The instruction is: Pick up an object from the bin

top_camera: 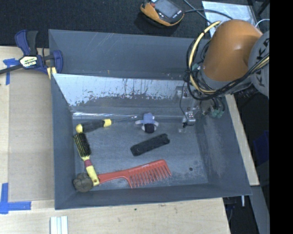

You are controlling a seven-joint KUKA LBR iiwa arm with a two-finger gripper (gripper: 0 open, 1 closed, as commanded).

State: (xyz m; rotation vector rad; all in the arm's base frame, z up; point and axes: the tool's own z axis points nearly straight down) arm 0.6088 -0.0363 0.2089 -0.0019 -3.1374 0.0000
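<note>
Work looks barely begun: your end effector (187, 119) hangs at the bin's (62, 146) right rear, its opening beyond telling, near a small blue-and-white piece (148, 123), which lies unlifted.

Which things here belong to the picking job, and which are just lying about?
Job: gripper, bin, red comb, black bar, yellow-black brush, yellow-handled tool, small blue piece, dark lump.
Lying about: orange-black device outside the bin.

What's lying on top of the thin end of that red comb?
The yellow-handled, black-bristled brush crosses the red plastic comb there. The comb's tip is covered, so whether it touches the dark lump cannot be seen.
</note>
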